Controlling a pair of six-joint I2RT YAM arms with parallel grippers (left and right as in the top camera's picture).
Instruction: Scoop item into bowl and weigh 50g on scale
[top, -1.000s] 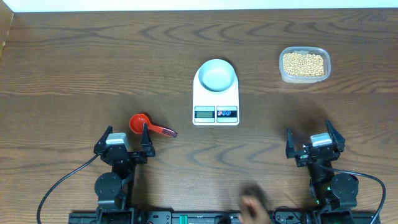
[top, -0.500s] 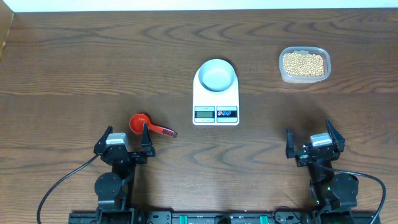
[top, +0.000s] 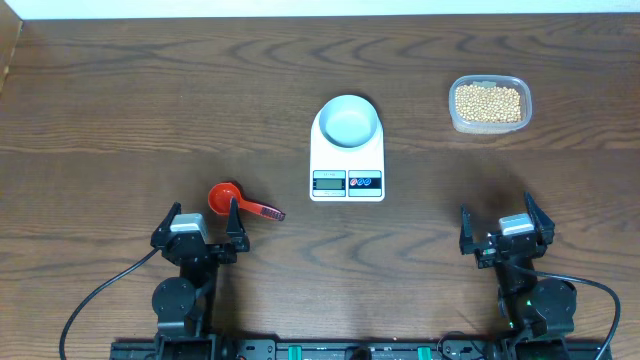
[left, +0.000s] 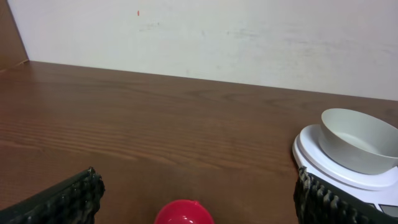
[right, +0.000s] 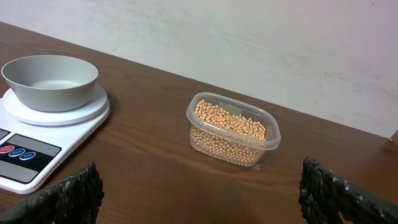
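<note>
From above, the bowl sits on the scale, ready for weighing. The beans wait in a tub at the far right. A red scoop lies just by the left gripper, easy to grab. It and the right gripper are wide open and hold nothing.

Left wrist: the scoop is right in front, low down.

Right wrist: the beans are ahead, none scooped yet.

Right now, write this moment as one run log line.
stage: not started; left hand: open, near red scoop; right hand: open; bowl: empty, on scale; soybeans: in clear tub
</note>
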